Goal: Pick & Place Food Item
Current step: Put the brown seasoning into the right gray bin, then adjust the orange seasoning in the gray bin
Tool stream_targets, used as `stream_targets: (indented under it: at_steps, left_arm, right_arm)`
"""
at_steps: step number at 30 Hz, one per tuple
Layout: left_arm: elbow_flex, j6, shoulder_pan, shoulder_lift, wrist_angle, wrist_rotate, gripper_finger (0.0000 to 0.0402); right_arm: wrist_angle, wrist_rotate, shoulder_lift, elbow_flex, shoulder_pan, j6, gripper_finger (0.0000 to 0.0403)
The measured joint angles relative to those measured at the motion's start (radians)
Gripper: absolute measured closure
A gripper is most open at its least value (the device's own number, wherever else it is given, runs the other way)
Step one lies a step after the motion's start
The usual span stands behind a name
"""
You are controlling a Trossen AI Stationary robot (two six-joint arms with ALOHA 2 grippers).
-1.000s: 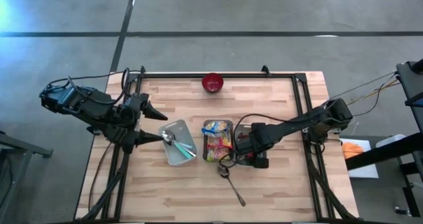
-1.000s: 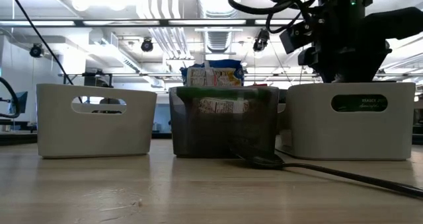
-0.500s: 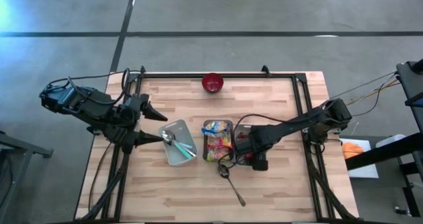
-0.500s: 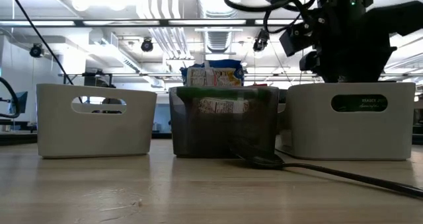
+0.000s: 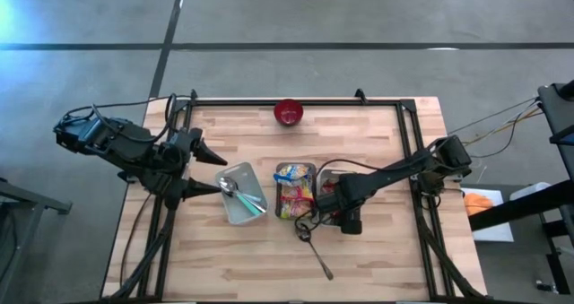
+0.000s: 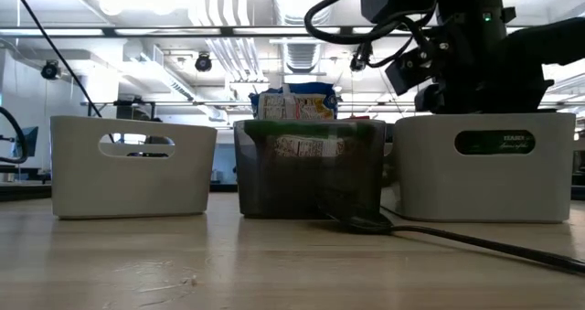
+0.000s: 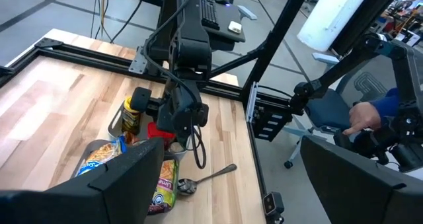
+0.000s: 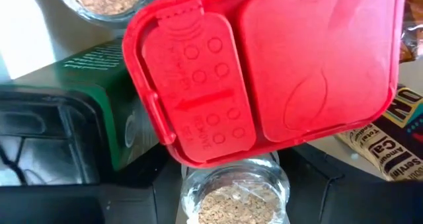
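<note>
In the high view, the right gripper is low over the right bin beside the middle bin of snack packets, while the left gripper (fingers spread wide) waits near the left bin. In the right wrist view, the fingers are part open around a red-lidded spice jar.

Red bowl at table's far edge.

Right bin's contents under arm
</note>
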Motion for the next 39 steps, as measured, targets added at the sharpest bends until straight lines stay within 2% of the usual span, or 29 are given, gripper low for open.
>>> stream_targets:
  at_steps: [11, 21, 26, 39]
  left_arm:
    - [0.000, 0.000, 0.000, 0.000, -0.015, 0.000, 0.0041]
    - [0.000, 0.000, 0.000, 0.000, -0.017, -0.001, 0.0041]
    - [0.000, 0.000, 0.000, 0.000, -0.016, -0.001, 0.0041]
    - [0.000, 0.000, 0.000, 0.000, -0.018, 0.008, 0.0041]
  right_arm:
    - [-0.001, -0.051, -0.003, 0.000, -0.001, 0.003, 0.0205]
    - [-0.004, -0.050, -0.004, 0.000, -0.001, 0.026, 0.0093]
    - [-0.008, -0.048, -0.005, 0.003, -0.001, 0.049, 0.0054]
    - [-0.057, -0.020, -0.014, 0.119, 0.002, 0.024, 0.0046]
